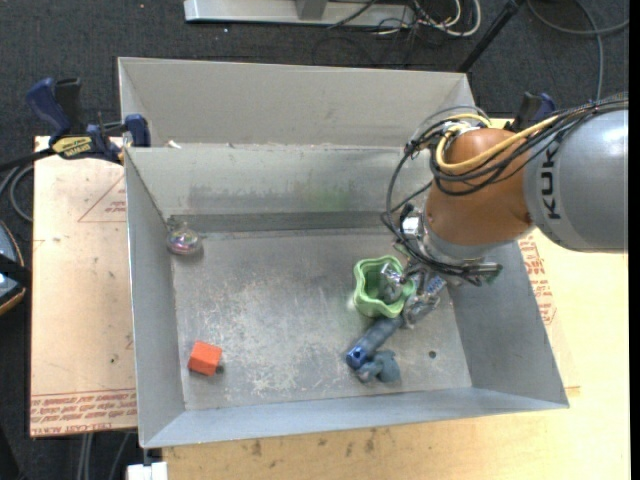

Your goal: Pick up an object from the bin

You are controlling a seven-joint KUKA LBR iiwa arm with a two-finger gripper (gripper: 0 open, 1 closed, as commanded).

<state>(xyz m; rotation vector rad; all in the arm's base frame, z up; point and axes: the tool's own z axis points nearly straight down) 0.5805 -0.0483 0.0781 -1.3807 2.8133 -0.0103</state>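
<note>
the arm [592, 183] is a thick silver-grey tube with dark lettering [553, 186] reading "ku" on its side. a rounded orange cover [478, 196] caps the wrist, black and yellow cables [468, 134] looping over it. beneath sits a small metallic gripper [412, 290].

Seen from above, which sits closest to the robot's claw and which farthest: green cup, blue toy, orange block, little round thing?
1. Green cup, right beside the gripper, right of middle.
2. Blue toy, by the near wall.
3. Orange block, near-left corner, and round thing, far-left corner: too close to call.
</note>
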